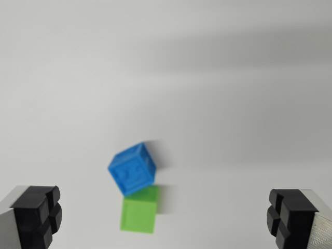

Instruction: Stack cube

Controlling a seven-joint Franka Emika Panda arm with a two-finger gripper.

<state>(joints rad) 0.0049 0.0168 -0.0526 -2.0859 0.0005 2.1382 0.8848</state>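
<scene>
A blue cube (132, 168) rests on a white surface in the lower middle of the wrist view, turned at an angle, with a moulded pattern on its face. A green cube (140, 210) lies directly below it in the picture, and the two touch or overlap at the blue cube's lower corner; I cannot tell whether the blue one sits partly on the green. My gripper (166, 218) is open and holds nothing. Its left fingertip (39, 215) and right fingertip (290, 215) show at the bottom corners, wide apart, with both cubes between them and a little further away.
A plain white tabletop (166, 78) fills the view, with soft grey shadow bands across the upper part. The picture is slightly blurred.
</scene>
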